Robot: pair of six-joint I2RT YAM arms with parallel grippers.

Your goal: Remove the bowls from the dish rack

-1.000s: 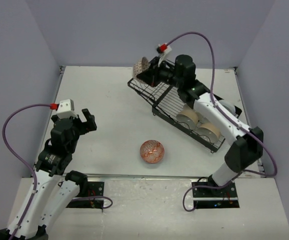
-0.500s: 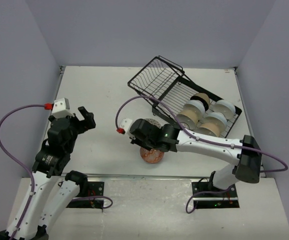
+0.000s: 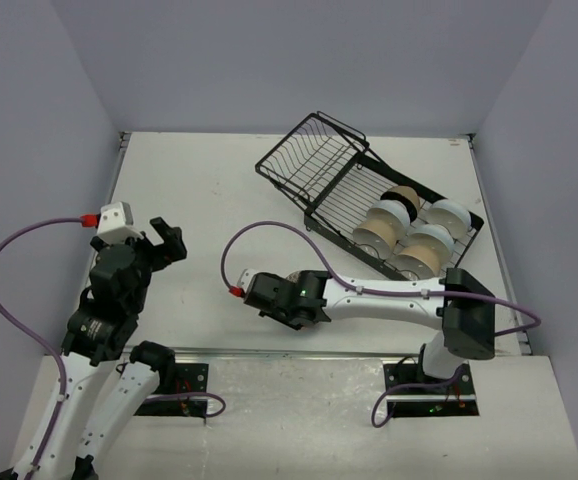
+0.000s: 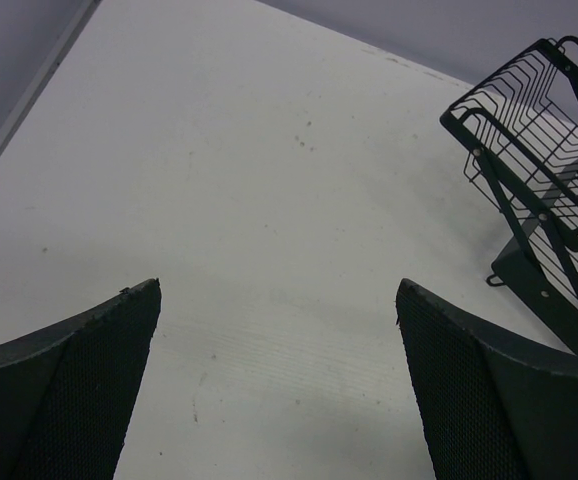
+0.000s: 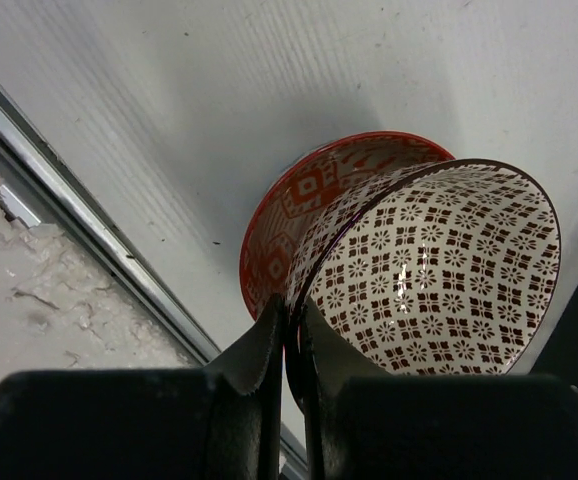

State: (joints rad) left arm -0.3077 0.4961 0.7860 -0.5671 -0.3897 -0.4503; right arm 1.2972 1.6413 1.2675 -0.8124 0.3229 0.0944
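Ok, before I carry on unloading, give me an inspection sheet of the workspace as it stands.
Surface: white table, a few small specks.
Job's things: dish rack at the far right, tan bowls and white bowls on edge in its long tray, wire basket end empty; brown-patterned bowl tilted over red-patterned bowl near the front edge; contact between them cannot be told.
Clutter: nothing seen.
Grippers: right gripper shut on the brown-patterned bowl's rim; left gripper open over bare table, holding nothing.
Cables: left arm's purple cable loops out to the side; right arm's purple cable arcs over the table.
Surroundings: plain walls on three sides; metal strip along the near edge.
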